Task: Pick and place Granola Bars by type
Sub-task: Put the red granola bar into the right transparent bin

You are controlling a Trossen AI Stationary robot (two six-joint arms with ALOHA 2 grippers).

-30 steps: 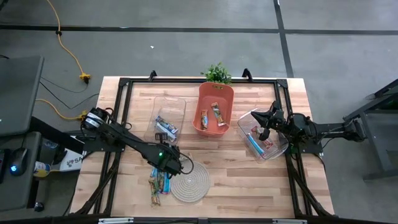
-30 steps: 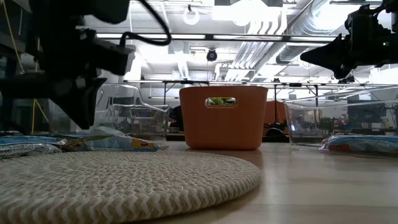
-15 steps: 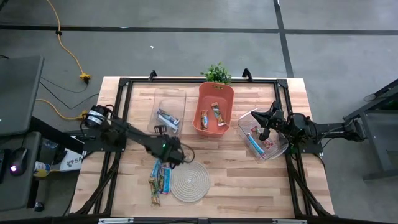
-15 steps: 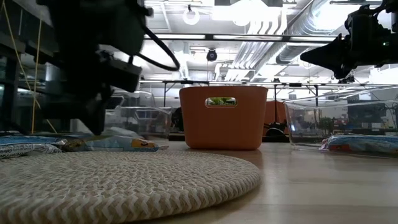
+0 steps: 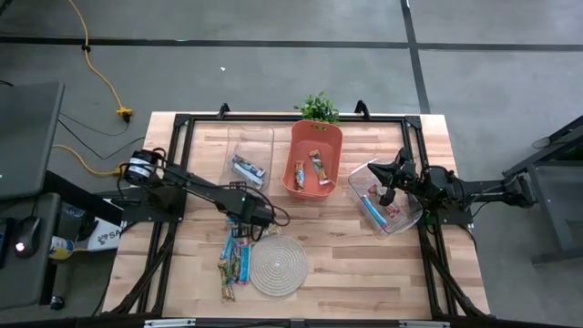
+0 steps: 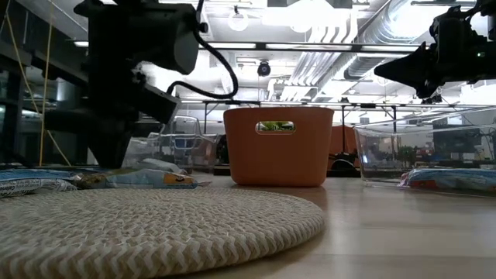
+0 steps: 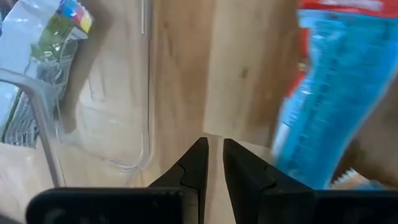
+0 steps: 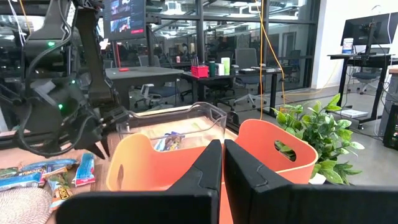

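Sort was by wrapper: one bin per type, orange bin (image 5: 316, 157) holding two brown bars. Left gripper (image 7: 212, 163) was nearly closed and empty, between the clear bin (image 5: 250, 157) and the mat (image 5: 279, 264). Loose granola bars (image 5: 234, 262) lay near, at its 6 o'clock. Right gripper (image 8: 222, 163) idled shut over the right bin (image 5: 385, 193).

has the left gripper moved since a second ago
Yes. In the high view the left gripper has pulled back from the woven mat edge, toward the clear bin.
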